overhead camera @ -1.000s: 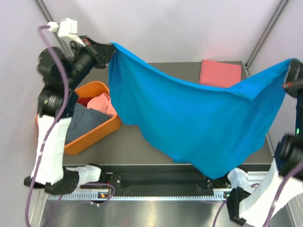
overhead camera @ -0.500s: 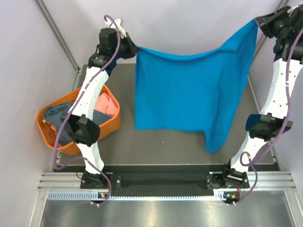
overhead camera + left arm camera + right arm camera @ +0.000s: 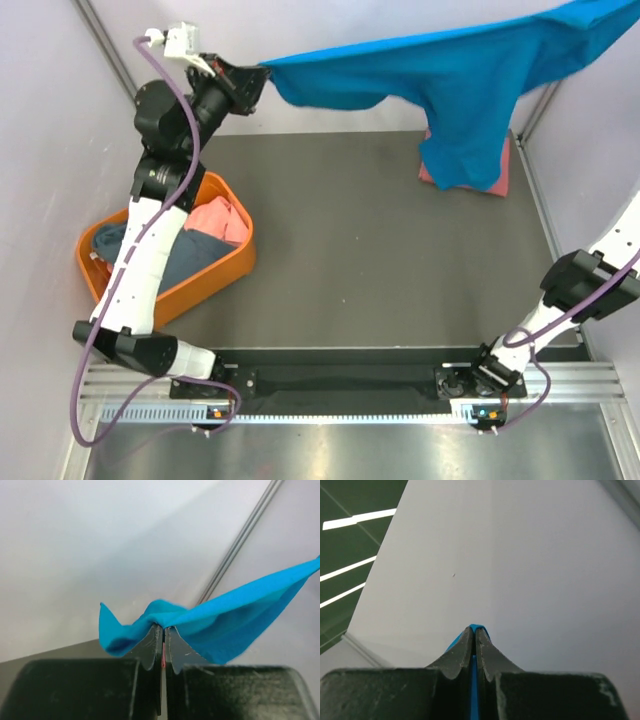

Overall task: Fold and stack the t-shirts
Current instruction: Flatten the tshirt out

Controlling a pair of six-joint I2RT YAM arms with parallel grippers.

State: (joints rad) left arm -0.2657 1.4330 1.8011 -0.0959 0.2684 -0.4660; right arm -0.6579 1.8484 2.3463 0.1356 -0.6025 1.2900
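The bright blue t-shirt [image 3: 440, 70] hangs in the air above the far edge of the desk [image 3: 350, 250], stretched between the two arms and touching nothing on the surface. The left end effector [image 3: 262, 77] is closed on one corner of it. In the left wrist view the two fingers are pressed together with a bunched fold of blue cloth pinched at their tips. The right end effector [image 3: 473, 632] lies outside the top view. Its own camera shows it closed too, with a thin strip of the same blue cloth caught between the fingers against a pale wall. From the left grip the shirt runs to the right and upward, out of the top view at the upper right corner. One loose part droops down and hides part of the folded salmon-pink t-shirt [image 3: 503, 168], which lies flat at the far right corner of the desk. At the left side sits the orange basket [image 3: 215, 282], holding a loose salmon-pink t-shirt [image 3: 215, 215] and a grey-blue t-shirt [image 3: 190, 258] heaped together.
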